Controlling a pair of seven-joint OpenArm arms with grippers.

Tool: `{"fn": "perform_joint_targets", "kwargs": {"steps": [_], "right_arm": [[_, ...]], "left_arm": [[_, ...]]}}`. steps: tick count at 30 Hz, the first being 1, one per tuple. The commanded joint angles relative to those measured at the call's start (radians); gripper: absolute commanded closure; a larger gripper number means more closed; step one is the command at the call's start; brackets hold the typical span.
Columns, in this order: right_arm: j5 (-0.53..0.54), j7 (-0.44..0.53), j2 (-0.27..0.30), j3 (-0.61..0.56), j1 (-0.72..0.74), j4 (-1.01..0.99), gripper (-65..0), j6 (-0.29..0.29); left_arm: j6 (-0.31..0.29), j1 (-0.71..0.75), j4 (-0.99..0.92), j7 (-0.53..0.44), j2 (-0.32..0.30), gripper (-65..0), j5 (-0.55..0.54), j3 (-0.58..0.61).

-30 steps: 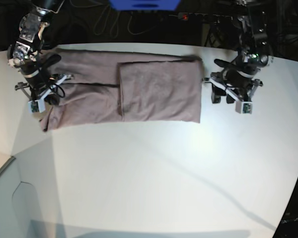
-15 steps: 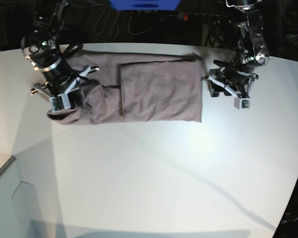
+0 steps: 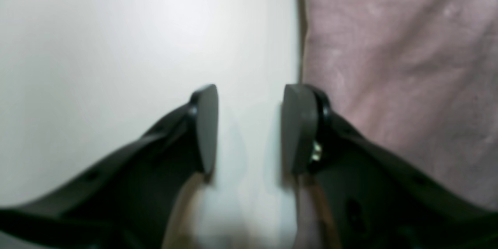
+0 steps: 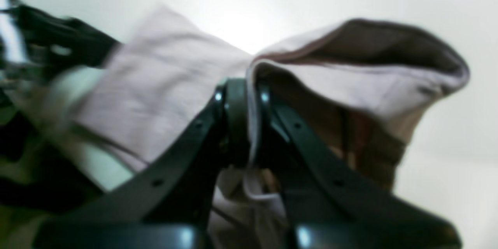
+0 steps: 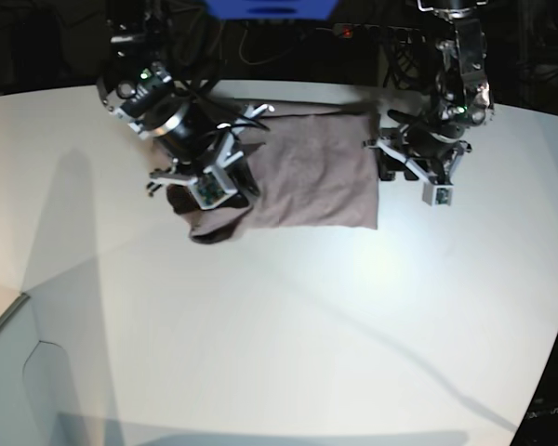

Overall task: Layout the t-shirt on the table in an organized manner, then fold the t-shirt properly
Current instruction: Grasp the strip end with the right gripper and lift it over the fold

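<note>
The right claw (image 5: 205,186), on the left of the base view, is clamped tight on a bunched end of the t-shirt (image 5: 307,181); its wrist view shows the fabric (image 4: 350,74) pinched between the closed pads, a loose loop of cloth arching over to the right. This looks like a cross-fold in progress, the held end being carried rightward over the part that lies flat on the white desk (image 5: 288,334).

To do it well, the carried end should travel level and low, so that the hanging fold under the claw does not drag and rumple the layer beneath. The release wants to come only once the held edge lines up with the straight right edge of the shirt, laid down rather than dropped.

Further right, the shirt's body lies flat at the far middle of the desk. At its right edge waits the left claw (image 5: 414,167), half-spread and holding nothing; its wrist view shows bare desk (image 3: 116,46) between the pads, the shirt's edge (image 3: 389,66) just beside the right one. It could pin that edge against sliding, judging by its position
</note>
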Motion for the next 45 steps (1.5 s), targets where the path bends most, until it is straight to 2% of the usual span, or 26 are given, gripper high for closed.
{"fn": "perform_joint_targets", "kwargs": {"steps": [1, 3, 9, 17, 24, 31, 33, 41, 45], "right_arm": [[0.019, 0.034, -0.007, -0.029, 0.009, 0.0, 0.0, 0.014], [0.019, 0.034, -0.006, -0.081, 0.036, -0.032, 0.0, 0.014], [0.019, 0.034, -0.006, -0.196, 0.112, -0.155, 0.0, -0.041], [0.019, 0.034, -0.019, -0.285, 0.216, -0.318, 0.0, -0.056], [0.019, 0.034, -0.024, -0.308, 0.274, -0.416, 0.0, -0.056], [0.02, 0.036, -0.024, -0.31, 0.29, -0.43, 0.0, -0.056], [0.02, 0.036, -0.024, -0.31, 0.291, -0.43, 0.0, -0.056], [0.02, 0.04, -0.024, -0.31, 0.299, -0.422, 0.0, -0.051], [0.022, 0.04, -0.024, -0.365, 0.317, -0.424, 0.0, -0.051]], "left_arm": [[-0.003, -0.001, 0.011, -0.002, -0.002, -26.6, -0.007, 0.009], [-0.003, -0.001, 0.011, -0.002, 0.0, -26.6, -0.007, 0.01], [-0.003, 0.0, 0.011, -0.002, 0.001, -26.6, -0.007, 0.01], [-0.003, 0.002, 0.011, -0.002, -0.003, -26.6, -0.005, 0.01], [-0.003, 0.002, 0.012, -0.002, -0.002, -26.6, -0.005, 0.01], [-0.003, 0.043, 0.081, -0.002, -0.009, -26.7, -0.005, 0.001], [-0.003, 0.056, 0.101, -0.002, -0.029, -26.8, -0.005, 0.001], [-0.003, 0.033, 0.046, -0.002, -0.04, -26.8, -0.005, 0.006], [-0.003, 0.034, 0.049, -0.002, -0.042, -26.8, -0.005, 0.004]]}}
